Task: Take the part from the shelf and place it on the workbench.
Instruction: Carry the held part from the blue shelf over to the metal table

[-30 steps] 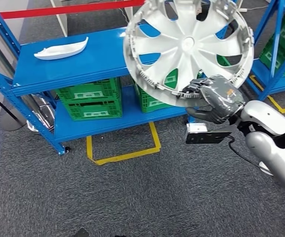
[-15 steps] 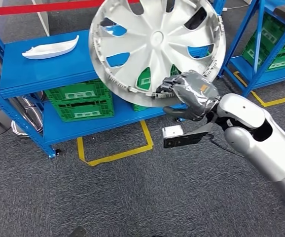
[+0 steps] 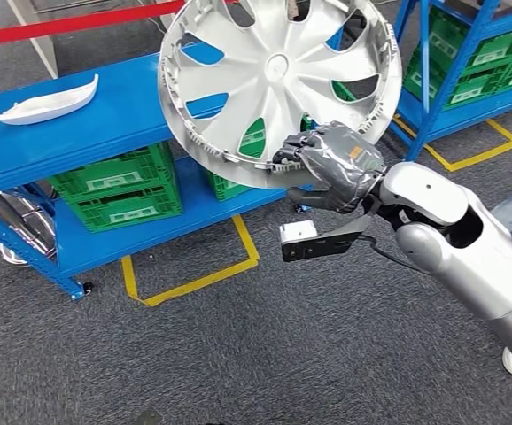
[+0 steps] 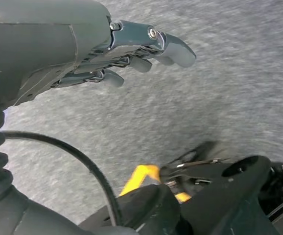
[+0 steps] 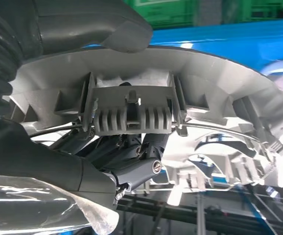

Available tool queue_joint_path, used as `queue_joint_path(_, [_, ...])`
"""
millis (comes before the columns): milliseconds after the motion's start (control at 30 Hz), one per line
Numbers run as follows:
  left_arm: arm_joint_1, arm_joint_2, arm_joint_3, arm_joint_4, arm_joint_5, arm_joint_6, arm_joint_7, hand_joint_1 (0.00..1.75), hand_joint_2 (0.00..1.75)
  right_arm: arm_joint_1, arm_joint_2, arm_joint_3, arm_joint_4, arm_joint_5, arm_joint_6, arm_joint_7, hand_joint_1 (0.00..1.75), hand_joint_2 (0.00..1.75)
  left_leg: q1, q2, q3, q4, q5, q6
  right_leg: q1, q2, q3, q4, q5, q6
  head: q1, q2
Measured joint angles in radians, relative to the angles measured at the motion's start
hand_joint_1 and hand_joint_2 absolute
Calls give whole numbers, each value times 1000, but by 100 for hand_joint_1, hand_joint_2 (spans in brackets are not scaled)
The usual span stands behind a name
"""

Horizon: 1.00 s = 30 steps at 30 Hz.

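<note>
Left hand (image 4: 132, 51) hanging over grey carpet, fingers loosely spread and holding nothing, right hand (image 3: 333, 164) gripping the lower rim of the silver hubcap (image 3: 274, 80) raised in air before the blue shelf (image 3: 73, 133), green crates (image 3: 116, 186) below, white part (image 3: 46, 100) lying on its top.

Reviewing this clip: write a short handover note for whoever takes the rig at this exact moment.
Right hand: grips the round silver plastic wheel cover by its lower rim, holding it in the air in front of the blue metal shelf.
Left hand: holds nothing, fingers apart, hanging over grey carpet.
Done: the cover is off the shelf.
Left: carry it to the workbench and set it down.
A white curved part lies on the shelf's top board.
</note>
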Motion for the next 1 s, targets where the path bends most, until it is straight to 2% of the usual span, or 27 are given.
queue_joint_path(33, [-1,0,0,0,0,0,-1,0,175,1,-2,1,0,-2,0,1,175,175,1,0,-5,14,7,-1,0,9,0,1,0,0,0,0])
queue_joint_path(67, [-1,1,-1,0,0,1,-1,0,175,2,-3,1,-1,-4,-1,1,175,175,2,-1,6,-9,32,-1,-1,18,1,2,0,0,0,0])
queue_joint_path(133, [-1,2,-1,0,0,2,-1,0,175,2,-4,0,-3,-6,-1,1,175,175,7,-17,58,-122,100,2,-3,35,1,5,-1,3,0,0])
queue_joint_path(167, [1,2,-2,0,0,2,-1,0,175,2,-5,-1,-4,-7,-2,2,175,175,9,-30,81,-175,122,3,-2,44,-1,8,-1,7,1,0])
queue_joint_path(233, [4,2,-2,0,-1,2,-1,0,175,1,-9,-2,-7,-10,-4,5,175,175,10,-50,101,-226,123,8,-3,56,-13,11,3,18,1,0])
queue_joint_path(300, [4,1,-4,0,-2,3,-1,0,175,1,-17,-4,-11,-12,-5,8,175,175,10,-45,103,-240,120,16,-6,63,-23,9,7,31,1,0])
queue_joint_path(333, [4,1,-6,0,-3,3,-1,0,175,1,-22,-5,-12,-12,-5,8,175,175,10,-40,103,-244,124,22,-6,57,-29,13,3,36,2,0])
queue_joint_path(400, [5,1,-8,0,-3,4,-1,0,175,1,-28,-7,-13,-12,-5,9,175,175,12,-29,104,-252,130,34,-5,28,-59,71,-37,43,6,0])
queue_joint_path(467, [6,1,-9,0,-3,4,-1,0,175,2,-30,-8,-14,-12,-5,9,175,175,8,-17,104,-252,131,41,-5,4,-115,199,-97,46,10,0])
queue_joint_path(500, [7,1,-9,0,-3,3,-1,0,175,4,-31,-7,-15,-12,-5,9,175,175,7,-11,104,-252,131,42,-5,1,-139,254,-114,46,9,0])
queue_joint_path(533, [7,1,-9,0,-3,3,-1,0,175,5,-33,-7,-16,-13,-5,10,175,175,5,-4,104,-252,131,43,-5,0,-150,279,-114,46,9,0])
queue_joint_path(567, [8,0,-9,0,-3,3,-1,0,175,6,-35,-7,-16,-13,-5,11,175,175,5,1,104,-252,130,43,-4,-1,-143,267,-97,44,9,0])
queue_joint_path(600, [8,-1,-9,0,-3,3,-1,0,175,6,-37,-9,-17,-13,-5,12,175,175,4,6,105,-251,130,43,-3,-6,-117,216,-66,40,9,0])
queue_joint_path(667, [8,-2,-9,0,-3,2,-1,0,175,3,-42,-15,-18,-14,-5,15,175,175,0,14,105,-249,128,41,4,-31,-47,84,-14,31,10,0])
queue_joint_path(700, [8,-3,-9,0,-3,2,-1,0,175,2,-44,-17,-18,-14,-6,16,175,175,-2,18,103,-247,128,38,9,-43,-22,37,-3,27,9,0])
queue_joint_path(733, [9,-3,-9,0,-3,2,-1,0,175,1,-45,-19,-18,-14,-6,17,175,175,-4,22,101,-246,128,34,12,-49,-11,15,-3,24,8,0])
queue_joint_path(800, [10,-2,-9,0,-3,2,-1,0,175,0,-49,-21,-20,-15,-7,18,175,175,-6,34,99,-247,129,26,13,-39,-9,7,-3,18,7,0])
queue_joint_path(867, [10,-1,-9,0,-2,2,-2,0,175,1,-56,-27,-24,-18,-8,20,175,175,-5,28,93,-229,111,16,7,-28,-7,1,2,9,7,0])
queue_joint_path(900, [10,0,-9,0,-2,2,-2,0,175,1,-58,-31,-26,-19,-9,22,175,175,-4,19,80,-195,87,11,4,-23,-6,-1,4,5,6,0])
queue_joint_path(967, [10,1,-9,0,0,2,-5,0,175,3,-62,-36,-27,-23,-12,25,175,175,-1,3,35,-77,23,3,2,-11,-5,-1,6,1,6,0])
queue_joint_path(1000, [9,1,-8,0,2,2,-6,0,175,5,-64,-37,-28,-24,-14,26,175,175,0,1,13,-20,2,1,2,-4,-5,-1,6,1,6,0])
